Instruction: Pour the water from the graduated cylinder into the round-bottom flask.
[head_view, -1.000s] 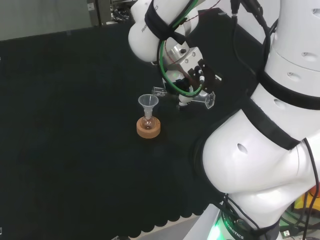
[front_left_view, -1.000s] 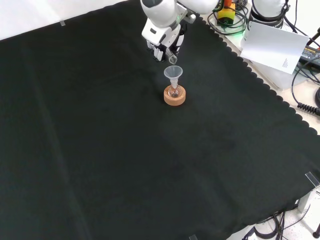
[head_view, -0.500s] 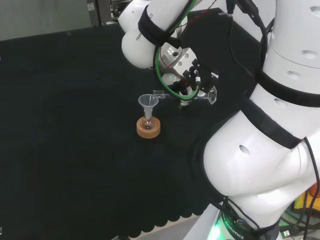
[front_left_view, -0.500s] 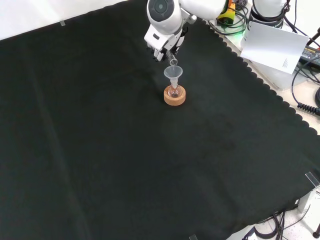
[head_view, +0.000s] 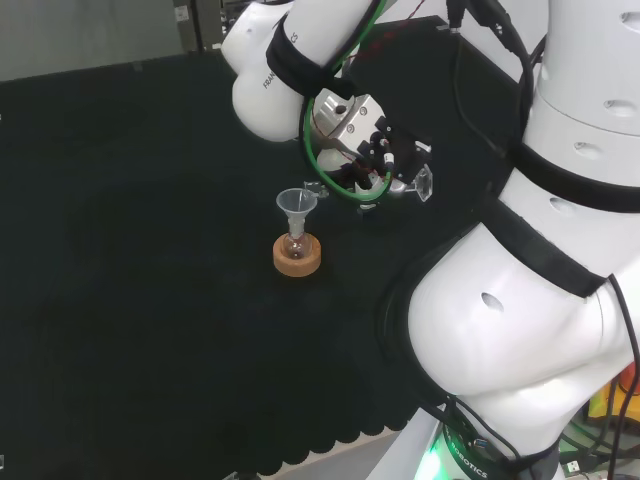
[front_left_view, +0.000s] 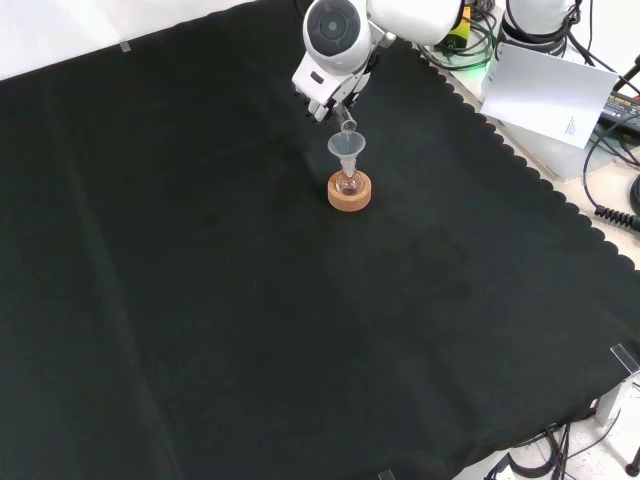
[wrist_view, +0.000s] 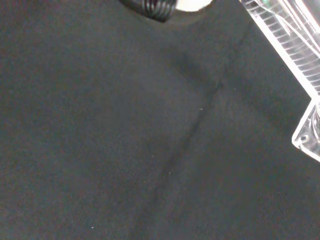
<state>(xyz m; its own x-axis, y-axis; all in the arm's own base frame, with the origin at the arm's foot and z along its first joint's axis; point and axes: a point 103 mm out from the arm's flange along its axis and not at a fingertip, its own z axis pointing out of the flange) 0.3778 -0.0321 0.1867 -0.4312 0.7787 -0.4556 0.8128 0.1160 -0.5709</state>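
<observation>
Head view, left to right. A small clear round-bottom flask (head_view: 296, 245) sits upright in a tan cork ring stand (head_view: 297, 255) on the black-cloth worktop (head_view: 140, 250). A clear plastic funnel (head_view: 296, 205) stands in the flask's neck, its wide mouth upward. Just right of the funnel, the black and white robot hand (head_view: 372, 158) has its fingers curled round a clear graduated cylinder (head_view: 400, 187), which lies roughly horizontal above the cloth. The cylinder's open end points toward the funnel, and its flat base (head_view: 423, 183) sticks out on the far side of the hand. The white arm links (head_view: 560, 250) fill the right of this view.

Front view. The robot hand (front_left_view: 325, 95) enters from the top, below a white link with a round grey cap (front_left_view: 330, 25). The cylinder's mouth (front_left_view: 347, 124) hangs just above the funnel rim (front_left_view: 347, 145), with the flask and cork ring directly below. Whether water is flowing cannot be told.

Wrist view. The ribbed clear wall of the cylinder (wrist_view: 287, 45) crosses one corner against the black cloth.
</observation>
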